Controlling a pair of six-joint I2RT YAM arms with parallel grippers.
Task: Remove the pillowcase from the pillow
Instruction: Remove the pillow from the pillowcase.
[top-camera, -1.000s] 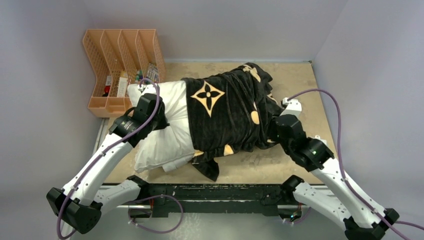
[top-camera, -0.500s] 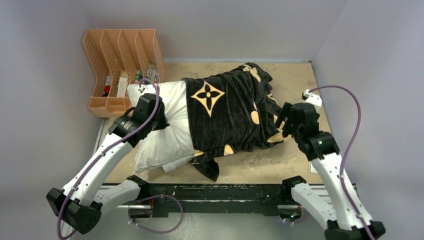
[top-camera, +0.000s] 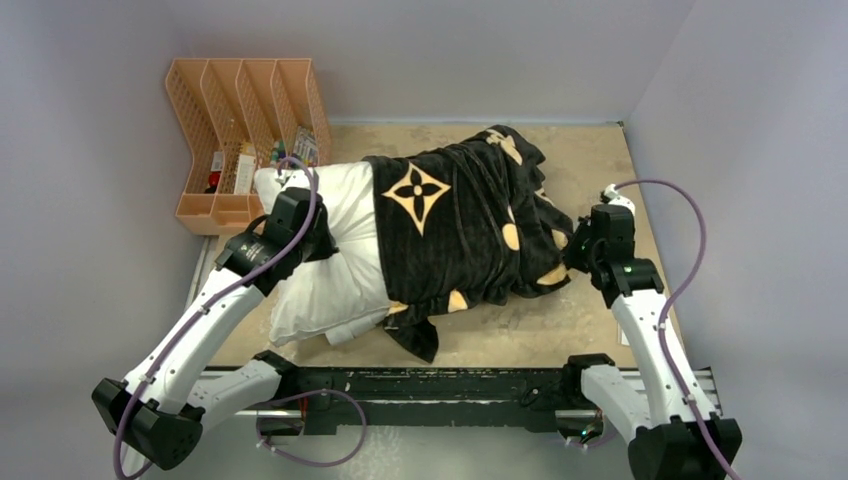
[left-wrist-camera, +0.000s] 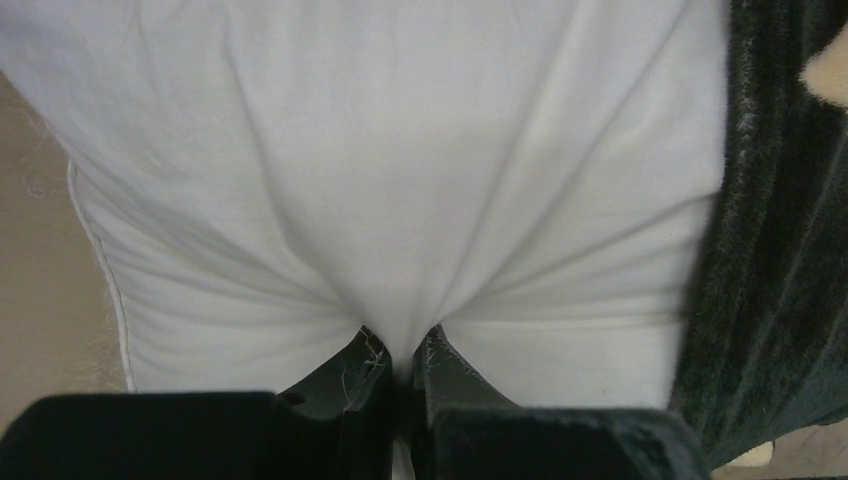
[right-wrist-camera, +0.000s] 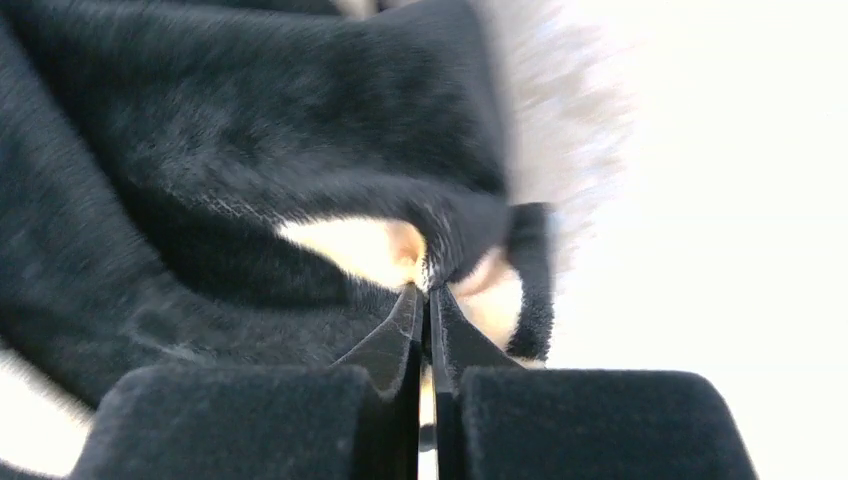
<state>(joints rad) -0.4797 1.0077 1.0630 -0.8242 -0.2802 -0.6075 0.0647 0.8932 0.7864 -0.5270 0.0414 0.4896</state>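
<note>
Black plush pillowcase (top-camera: 460, 230), top view, covering the right half of white pillow (top-camera: 330, 260) on bench (top-camera: 600, 150); left wrist view, left gripper (left-wrist-camera: 400, 345) jaws pinched on pillow cloth; right wrist view, blurred, right gripper (right-wrist-camera: 425, 300) jaws nipping a thin pillowcase fold, liable to slip under pull; covered pillow end hidden.

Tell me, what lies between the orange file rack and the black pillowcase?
The bare white end of the pillow, pinched by the left tool, as the top view shows.
</note>
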